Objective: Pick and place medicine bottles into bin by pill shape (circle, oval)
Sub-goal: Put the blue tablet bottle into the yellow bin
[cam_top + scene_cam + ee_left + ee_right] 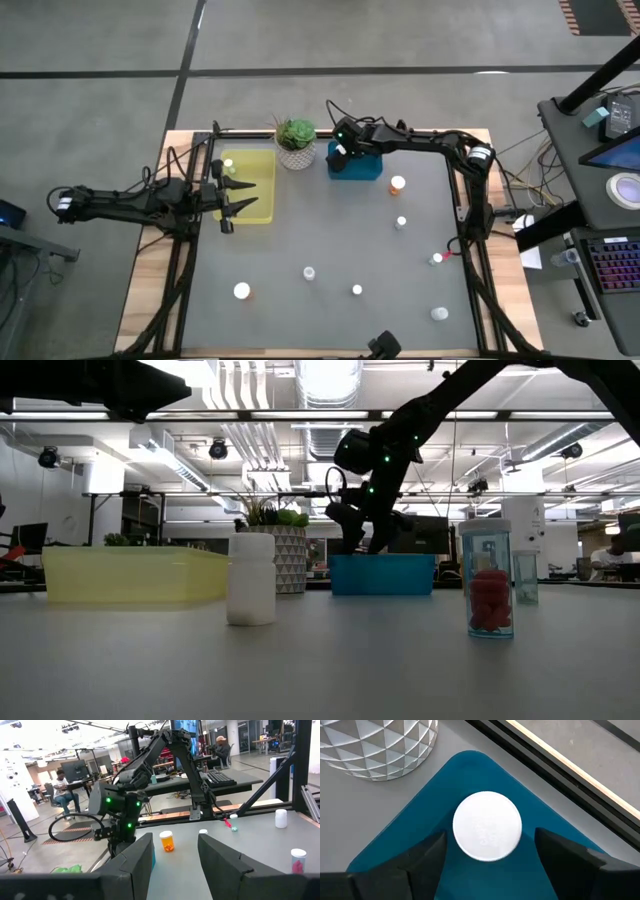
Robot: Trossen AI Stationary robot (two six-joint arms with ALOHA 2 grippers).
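Observation:
My right gripper (343, 157) hangs open over the blue bin (362, 168) at the far middle of the table, tilted downward. In the right wrist view a bottle with a round white cap (487, 825) shows over the bin's blue floor (470, 775), between the spread fingers and apart from both. My left gripper (244, 197) waits open and level over the yellow bin (255, 170), which holds one white-capped bottle (228, 163). Several medicine bottles stand on the grey mat, among them an amber one (398, 184) and a white one (242, 291).
A white-potted green plant (296, 142) stands between the two bins, close to my right gripper. Loose bottles are scattered over the mat's right and near parts (401, 222), (437, 258), (357, 290). In the low view a white bottle (251, 579) and a clear one with red pills (490, 592) stand nearest.

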